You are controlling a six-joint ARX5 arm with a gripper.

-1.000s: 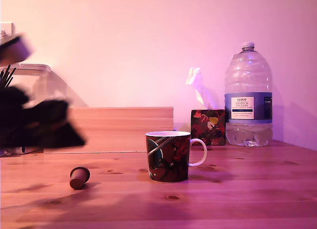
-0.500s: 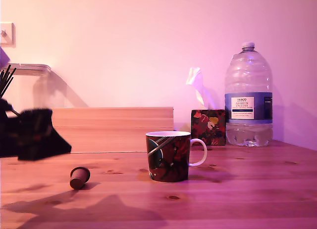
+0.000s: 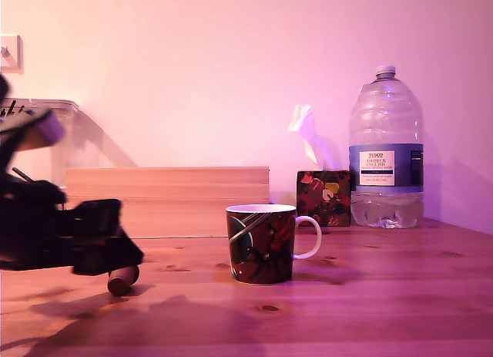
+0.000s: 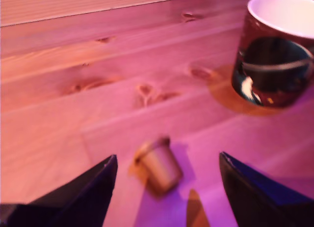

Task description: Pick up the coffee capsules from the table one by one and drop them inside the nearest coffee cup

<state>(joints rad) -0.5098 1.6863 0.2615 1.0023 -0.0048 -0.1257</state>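
Observation:
One small reddish-brown coffee capsule (image 3: pixel 122 280) (image 4: pixel 160 163) lies on its side on the pine table (image 3: pixel 370 295) (image 4: pixel 73 65), at the exterior view's left. My gripper (image 3: pixel 115 253) (image 4: pixel 167 188) hangs just above and over it, blurred by motion. In the wrist view its two dark fingertips (image 4: pixel 95 183) stand wide apart on either side of the capsule, open, with nothing held. The dark striped coffee cup (image 3: pixel 262 244) (image 4: pixel 277 50), white inside with a white handle, stands upright to the capsule's right in the exterior view. No capsule shows in the part of its white inside that I see.
A pale wooden box (image 3: pixel 169 201) runs along the back behind the capsule. A patterned tissue box (image 3: pixel 323 197) and a large water bottle (image 3: pixel 386 153) stand at the back right in the exterior view. A clear container (image 3: pixel 46 133) sits at the far left.
My gripper swung back toward the exterior view's left, then came forward and down, and now hangs over the capsule. Capsule and cup have not moved.

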